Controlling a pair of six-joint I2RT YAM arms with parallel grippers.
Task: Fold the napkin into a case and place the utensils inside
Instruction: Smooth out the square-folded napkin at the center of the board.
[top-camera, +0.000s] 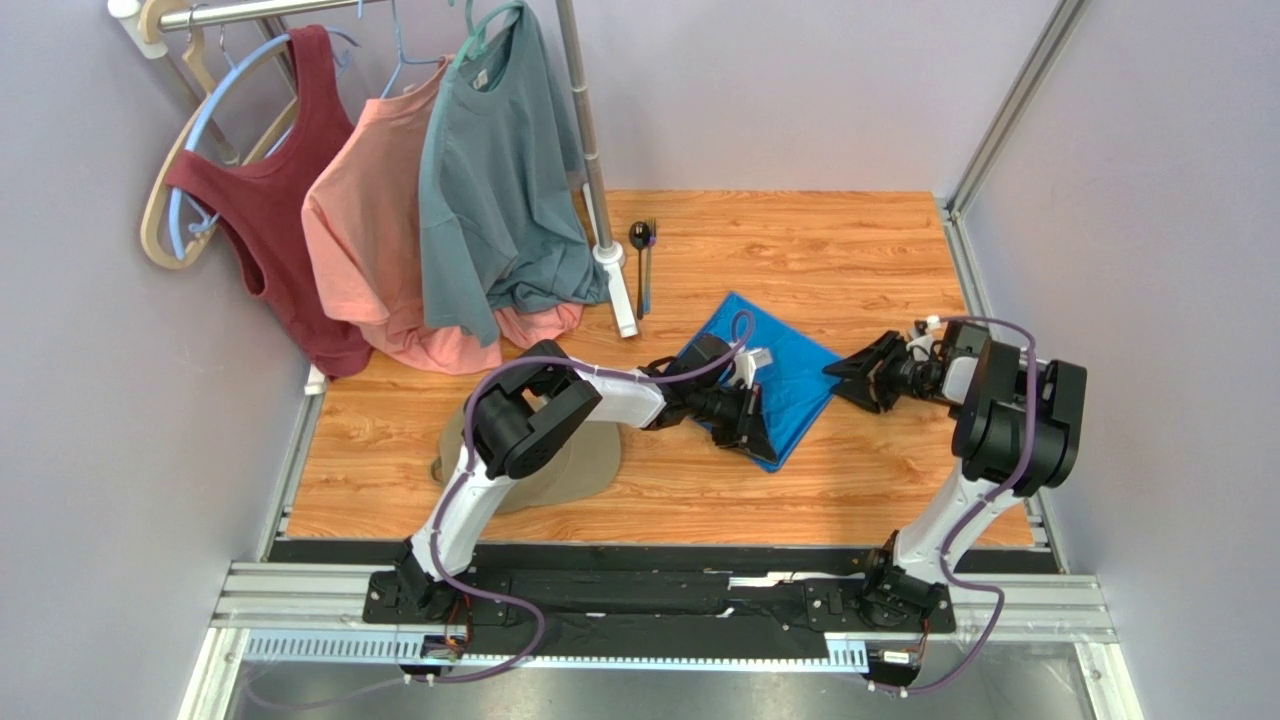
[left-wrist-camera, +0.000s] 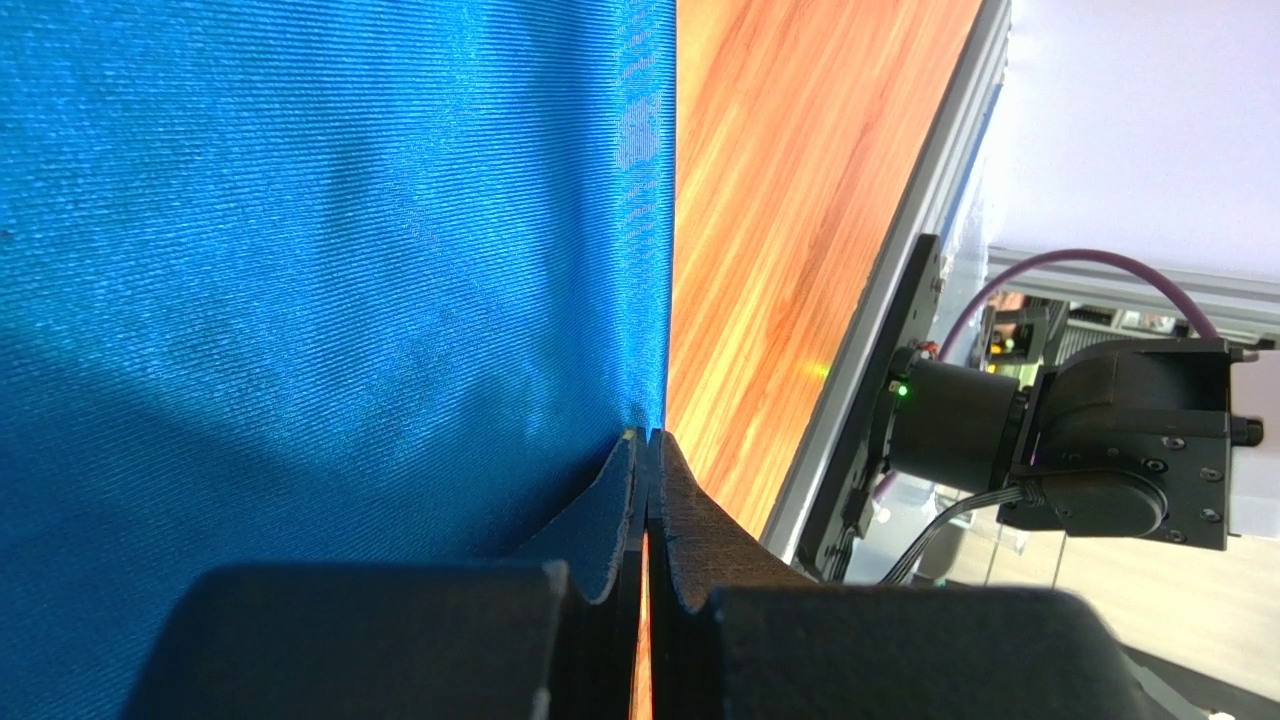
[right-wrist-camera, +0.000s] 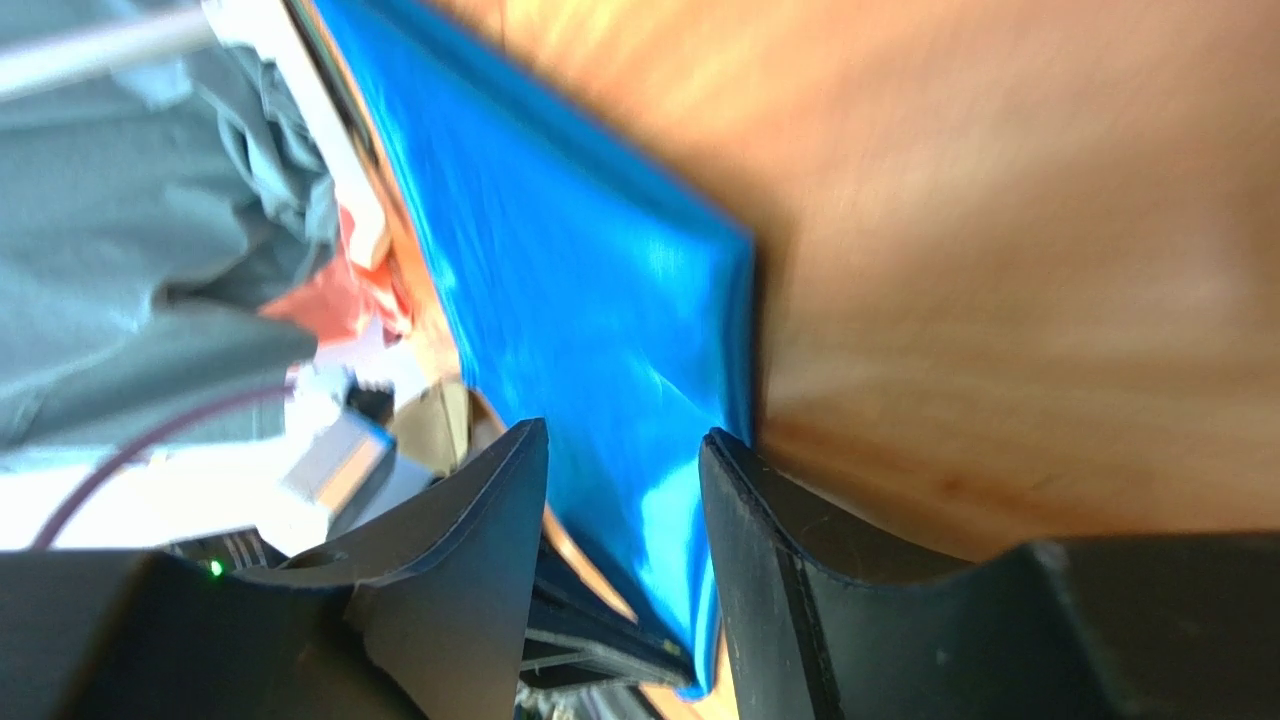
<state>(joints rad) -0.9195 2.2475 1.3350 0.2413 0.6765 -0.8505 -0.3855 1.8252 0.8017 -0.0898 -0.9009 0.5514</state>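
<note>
The blue napkin (top-camera: 769, 368) lies partly folded on the wooden table, a diamond between the two grippers. My left gripper (top-camera: 756, 435) is at its near corner, shut on the napkin's edge (left-wrist-camera: 451, 270), with the fingertips (left-wrist-camera: 649, 438) pressed together. My right gripper (top-camera: 842, 377) is open just right of the napkin. The blue cloth (right-wrist-camera: 601, 300) shows between and beyond its spread fingers (right-wrist-camera: 624, 435), not held. The utensils (top-camera: 643, 267) lie at the back by the rack's foot. The spoon's black bowl (top-camera: 640, 234) shows, and the fork lies beside it.
A clothes rack at the back left holds a maroon top, a pink shirt and a grey-teal T-shirt (top-camera: 489, 165). Its pole and white foot (top-camera: 619, 293) stand next to the utensils. A tan cap (top-camera: 579, 468) lies under the left arm. Metal rails (top-camera: 984, 300) edge the table.
</note>
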